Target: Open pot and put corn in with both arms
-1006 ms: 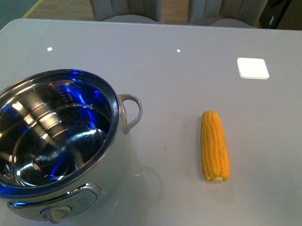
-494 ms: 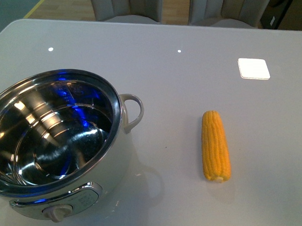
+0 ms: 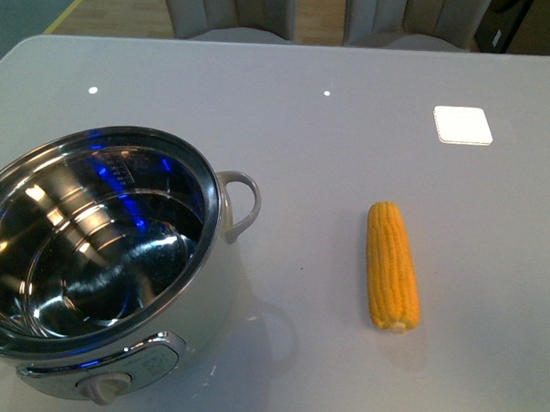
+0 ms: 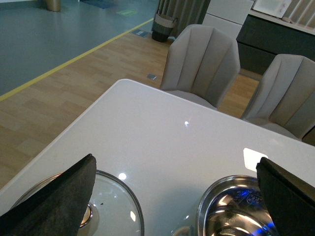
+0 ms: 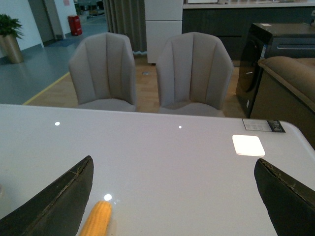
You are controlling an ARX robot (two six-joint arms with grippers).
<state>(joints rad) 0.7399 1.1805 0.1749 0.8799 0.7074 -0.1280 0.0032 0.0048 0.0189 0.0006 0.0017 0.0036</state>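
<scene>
**A:** So, where does it stand?

**B:** The pot (image 3: pixel 217 295) sits uncovered at the near left corner of the table (image 3: pixel 345 139), its steel bowl empty. A glass lid (image 4: pixel 113 206) lies flat on the table just beside it, seen only from the left wrist. I'd judge the opening done and the loading not yet begun.

**A:** And the corn?

**B:** The corn (image 3: pixel 391 265) lies toward the near edge, right of the middle and well apart from the pot. Its stub end points at the near edge.

**A:** Grippers?

**B:** The left gripper (image 4: pixel 174 162) has its fingers spread wide and holds nothing, above the lid and the pot's rim. The right gripper (image 5: pixel 172 162) is likewise spread and empty, with the cob's tip showing below it.

**A:** What could spoil it?

**B:** The cob is round and the tabletop glossy. If the fingers close off-centre, or along its length, it may roll or squirt away. A pinch near one end could let it tilt and slip during the carry. If it is released too low or too early it could strike the rim and bounce out. The left arm also hangs close to the pot, so the arms might clash there.
</scene>
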